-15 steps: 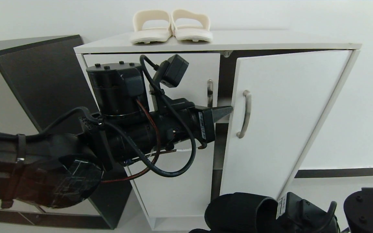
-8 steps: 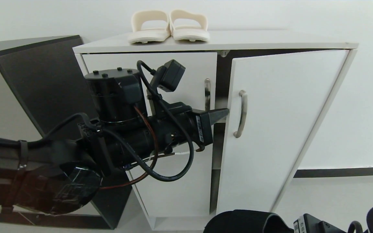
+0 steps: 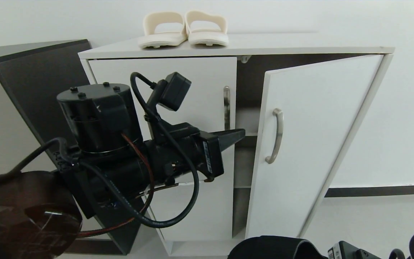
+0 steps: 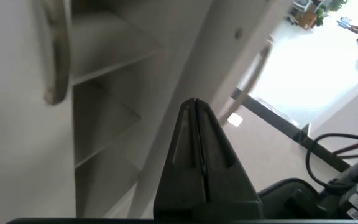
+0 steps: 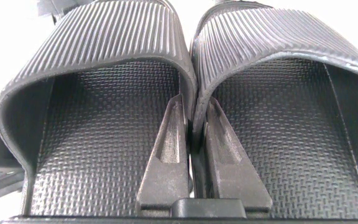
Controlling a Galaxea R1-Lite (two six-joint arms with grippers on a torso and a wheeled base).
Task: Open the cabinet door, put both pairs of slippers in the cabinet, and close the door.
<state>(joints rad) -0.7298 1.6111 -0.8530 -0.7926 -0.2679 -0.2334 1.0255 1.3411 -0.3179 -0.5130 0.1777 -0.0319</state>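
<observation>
Left arm [image 3: 120, 162] all black: fat cylindrical joint housing [image 3: 95, 115], cap screws [image 3: 81, 95] on top, thick black cable loop [image 3: 158, 225], thin reddish-brown wire [image 3: 151, 176], boxy wrist camera [image 3: 174, 90], white label strip [image 3: 207, 162], probably a sticker. Left gripper [image 3: 241, 133]: tapered black wedge.

We are getting the white right-hand cabinet door [image 3: 311, 144] wider open: the dark gap between it and the white left-hand door [image 3: 207, 79] is broadening, and more of the pale inner shelf [image 3: 244, 124] is coming into sight beside its free edge. We are pulling our black left gripper [image 3: 241, 133] back from that edge, so its tip is now standing apart from the door, in the gap. We are also holding the pair of black ribbed rubber slippers [image 3: 275, 248] at the bottom of the head view. Our head camera is drifting a little, sliding the whole white cabinet [image 3: 264, 45] leftward.
</observation>
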